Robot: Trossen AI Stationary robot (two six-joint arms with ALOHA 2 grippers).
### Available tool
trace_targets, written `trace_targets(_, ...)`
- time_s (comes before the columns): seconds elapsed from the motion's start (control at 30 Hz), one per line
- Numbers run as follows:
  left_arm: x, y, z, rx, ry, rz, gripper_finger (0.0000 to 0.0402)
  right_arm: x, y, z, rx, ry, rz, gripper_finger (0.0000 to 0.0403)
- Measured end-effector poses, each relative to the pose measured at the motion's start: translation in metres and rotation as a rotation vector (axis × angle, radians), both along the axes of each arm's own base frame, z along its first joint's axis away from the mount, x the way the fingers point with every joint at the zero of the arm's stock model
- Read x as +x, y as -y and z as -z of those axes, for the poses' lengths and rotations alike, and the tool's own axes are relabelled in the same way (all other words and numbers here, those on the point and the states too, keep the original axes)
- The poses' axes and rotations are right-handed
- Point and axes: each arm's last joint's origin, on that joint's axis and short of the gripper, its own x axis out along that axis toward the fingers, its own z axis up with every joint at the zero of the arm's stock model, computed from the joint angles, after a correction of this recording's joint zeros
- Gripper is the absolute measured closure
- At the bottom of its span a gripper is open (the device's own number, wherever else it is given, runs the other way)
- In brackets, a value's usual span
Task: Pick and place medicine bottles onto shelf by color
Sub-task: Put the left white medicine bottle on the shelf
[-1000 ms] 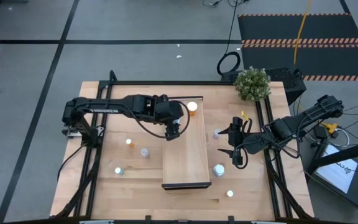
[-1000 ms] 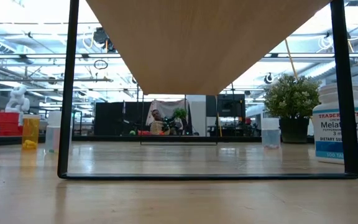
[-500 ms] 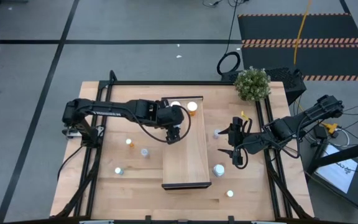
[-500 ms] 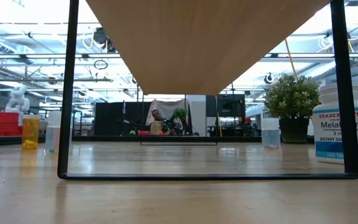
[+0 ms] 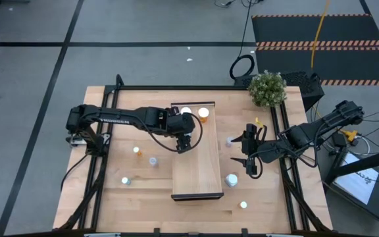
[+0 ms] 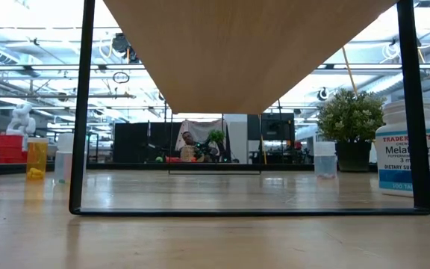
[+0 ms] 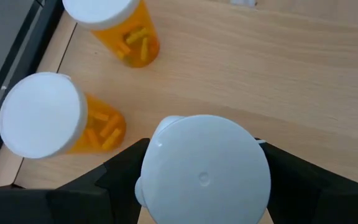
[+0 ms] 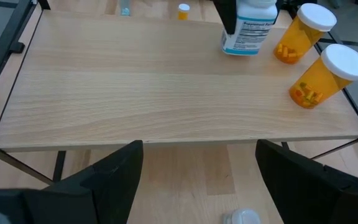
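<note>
The shelf is a long light-wood top on thin dark legs in the middle of the table. Two orange medicine bottles stand at its far end. My left gripper reaches over the shelf's left part, shut on a white medicine bottle with a blue-printed label. The bottle's base is at the shelf top; whether it touches I cannot tell. My right gripper hovers open to the right of the shelf, holding nothing. My left gripper pinches the white bottle between its two fingers, which stand on either side of the wide cap. The cap hides the contact itself. The right wrist view shows a dark finger on the bottle's upper body, coming steeply from above. The bottle is nearly upright.
Loose bottles stand on the table left of the shelf and right of it. A potted plant sits at the far right corner. The shelf's near half is bare wood.
My left gripper has sunk toward the shelf top with the white bottle still between its fingers, easing slightly toward the table's near edge. The bottle has stayed nearly upright.
</note>
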Motion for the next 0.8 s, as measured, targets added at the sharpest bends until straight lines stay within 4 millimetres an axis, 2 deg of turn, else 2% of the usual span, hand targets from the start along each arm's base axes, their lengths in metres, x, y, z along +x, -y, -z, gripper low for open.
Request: trace_targets(0.8,0.0024,-0.001,-0.0015,0.015,0.025,0.009,0.0142,0.0,0.0,0.0,0.0,0.0,0.0,0.0094)
